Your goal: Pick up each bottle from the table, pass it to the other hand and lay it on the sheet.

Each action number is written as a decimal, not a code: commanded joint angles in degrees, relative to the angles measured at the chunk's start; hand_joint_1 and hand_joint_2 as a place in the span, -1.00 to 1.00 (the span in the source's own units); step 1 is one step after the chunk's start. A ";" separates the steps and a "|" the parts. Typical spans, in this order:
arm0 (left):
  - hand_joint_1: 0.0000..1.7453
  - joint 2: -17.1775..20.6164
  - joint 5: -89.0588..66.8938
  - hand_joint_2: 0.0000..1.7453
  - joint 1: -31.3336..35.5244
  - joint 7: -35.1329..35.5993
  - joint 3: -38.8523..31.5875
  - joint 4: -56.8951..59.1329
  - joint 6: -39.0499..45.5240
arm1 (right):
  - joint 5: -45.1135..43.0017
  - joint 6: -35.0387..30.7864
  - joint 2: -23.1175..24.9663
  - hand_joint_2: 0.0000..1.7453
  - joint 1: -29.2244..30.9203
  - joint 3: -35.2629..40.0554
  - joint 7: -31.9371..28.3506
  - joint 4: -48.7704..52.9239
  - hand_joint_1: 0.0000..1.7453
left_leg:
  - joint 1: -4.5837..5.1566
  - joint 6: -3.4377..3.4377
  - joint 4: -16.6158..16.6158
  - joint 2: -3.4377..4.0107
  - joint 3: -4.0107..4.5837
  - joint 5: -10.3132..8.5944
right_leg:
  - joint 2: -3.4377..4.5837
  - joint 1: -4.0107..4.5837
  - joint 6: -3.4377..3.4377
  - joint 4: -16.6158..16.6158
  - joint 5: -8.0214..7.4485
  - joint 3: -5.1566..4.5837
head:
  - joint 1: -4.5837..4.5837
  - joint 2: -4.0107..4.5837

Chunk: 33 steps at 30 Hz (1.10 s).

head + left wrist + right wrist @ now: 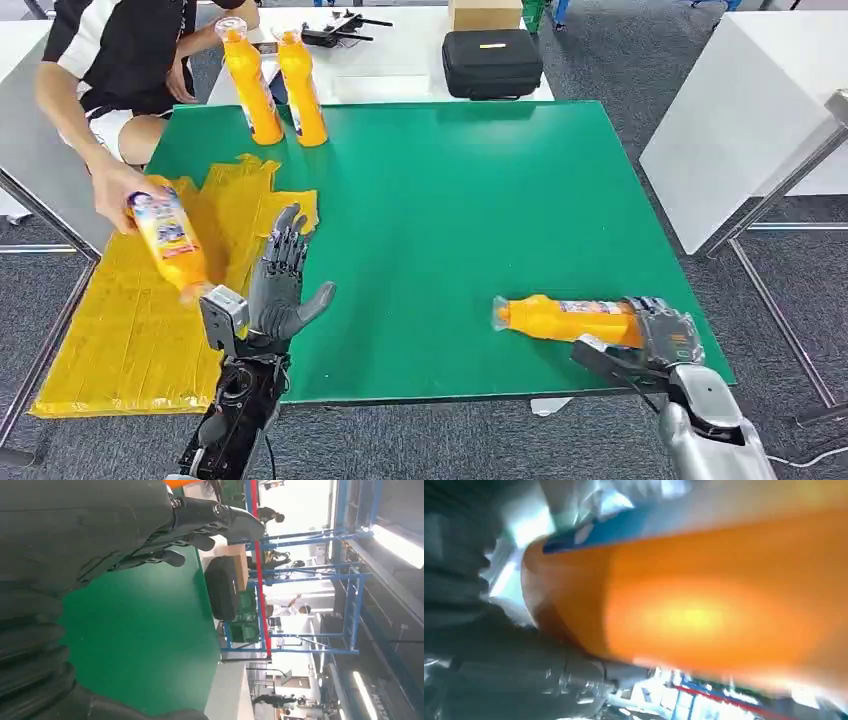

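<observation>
Right hand [668, 338] wraps the base end of an orange plastic juice bottle with a printed label [565, 319], lying on its side at the near right of the green-topped bench [450, 220], neck toward the middle; whether it is lifted off the surface is hard to tell. Left hand [283, 283] stands upright over the near left edge, fingers spread, holding nothing. Beside it a person's hand [118, 187] holds a second orange bottle [170, 240] tilted over the crumpled yellow plastic sheet [120, 330]. Two more orange bottles [275, 85] stand upright at the far left corner.
</observation>
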<state>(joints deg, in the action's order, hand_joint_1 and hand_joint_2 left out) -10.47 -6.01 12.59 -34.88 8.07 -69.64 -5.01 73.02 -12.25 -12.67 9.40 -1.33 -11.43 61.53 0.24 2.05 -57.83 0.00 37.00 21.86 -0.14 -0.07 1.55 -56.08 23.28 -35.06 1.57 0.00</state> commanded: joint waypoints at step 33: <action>-1.00 1.25 -1.91 1.00 3.75 8.11 14.84 -1.62 -1.04 | -49.06 -10.89 27.96 1.00 16.20 17.99 -19.70 -13.15 1.00 | -0.07 -0.11 0.02 -0.10 0.52 -0.08 | -0.09 0.02 -0.05 -0.05 0.17 -0.42 | -0.02 0.00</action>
<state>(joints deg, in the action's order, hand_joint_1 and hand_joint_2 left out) -10.60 -8.37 13.22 -27.26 20.89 -74.95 -6.14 24.37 -24.89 12.66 20.77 10.54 -31.04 58.36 0.19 2.02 -57.82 -0.27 37.68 21.71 -0.40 -0.07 1.51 -56.15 23.43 -35.62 1.55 0.00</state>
